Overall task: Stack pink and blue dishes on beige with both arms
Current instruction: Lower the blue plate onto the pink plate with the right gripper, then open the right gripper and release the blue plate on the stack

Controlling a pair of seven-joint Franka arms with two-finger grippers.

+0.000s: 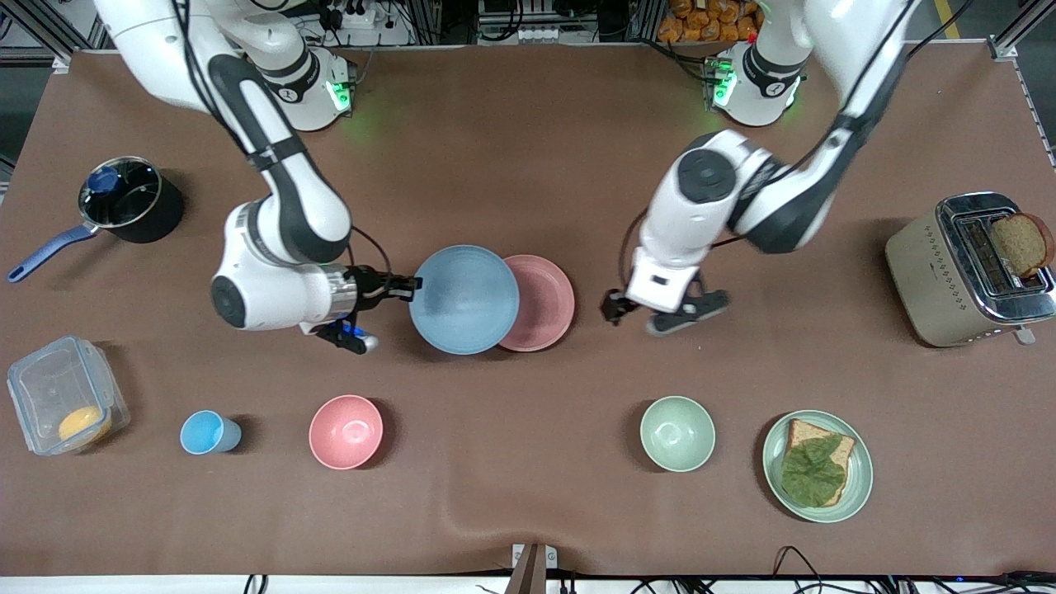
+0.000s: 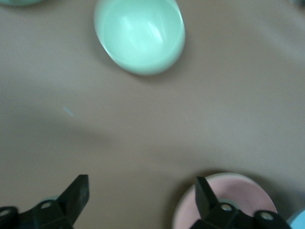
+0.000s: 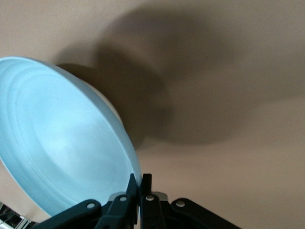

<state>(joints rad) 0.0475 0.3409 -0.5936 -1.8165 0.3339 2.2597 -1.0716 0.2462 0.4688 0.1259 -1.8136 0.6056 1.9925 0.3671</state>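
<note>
My right gripper (image 1: 410,289) (image 3: 142,179) is shut on the rim of the light blue plate (image 1: 464,299) (image 3: 57,143). It holds the plate well above the table at the middle, overlapping the edge of the pale pink plate (image 1: 544,302) (image 2: 233,200). The pink plate lies flat beside it, toward the left arm's end. My left gripper (image 1: 637,313) (image 2: 142,183) hangs open over bare cloth next to the pink plate, with nothing between its fingers. The beige plate is hidden in the front view. A pale rim (image 2: 183,205) shows under the pink plate's edge, and I cannot tell what it belongs to.
Nearer the front camera stand a blue cup (image 1: 206,432), a pink bowl (image 1: 346,431), a green bowl (image 1: 677,433) (image 2: 139,33) and a green plate with bread and a leaf (image 1: 817,466). A toaster (image 1: 969,268), a black pot (image 1: 128,206) and a plastic box (image 1: 62,404) sit at the table's ends.
</note>
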